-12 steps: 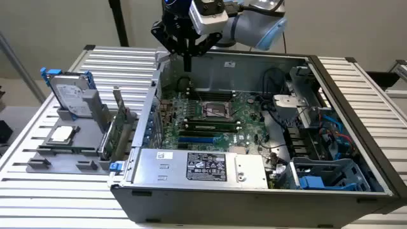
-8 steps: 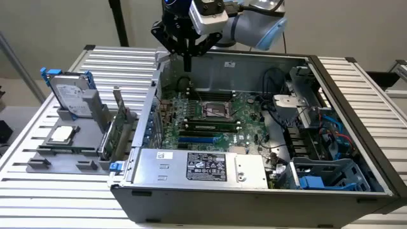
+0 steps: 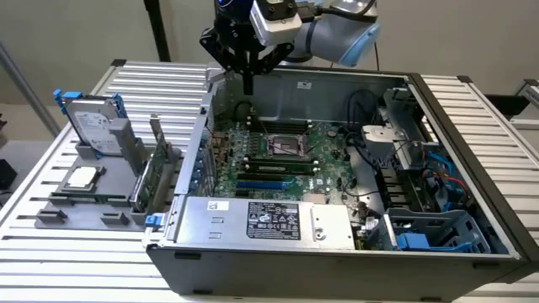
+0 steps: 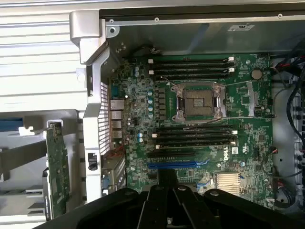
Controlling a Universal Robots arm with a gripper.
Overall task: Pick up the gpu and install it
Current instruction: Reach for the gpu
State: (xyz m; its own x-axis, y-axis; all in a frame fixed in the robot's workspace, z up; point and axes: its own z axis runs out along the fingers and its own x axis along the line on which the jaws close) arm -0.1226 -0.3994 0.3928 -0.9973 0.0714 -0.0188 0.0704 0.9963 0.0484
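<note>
The gpu [image 3: 156, 169] stands on edge in a grey holder [image 3: 63, 211] outside the open computer case [image 3: 337, 259], on the exterior view's left. Its green circuit board [image 4: 57, 167] and silver end bracket also appear in the wrist view, beyond the case wall. My gripper [image 3: 249, 87] hangs over the far corner of the case, above the motherboard [image 3: 282, 158], well apart from the gpu. The black fingers [image 4: 167, 183] are pressed together with nothing between them. A blue slot [image 4: 177, 164] lies on the motherboard well below the fingertips.
A silver hard drive with blue rails [image 3: 97, 126] and a small square silver chip [image 3: 82, 178] share the grey holder. Inside the case are a power supply [image 3: 269, 219], an empty CPU socket [image 4: 200, 102], cables and a blue drive cage [image 3: 421, 237]. The slatted table [image 3: 76, 265] surrounds the case.
</note>
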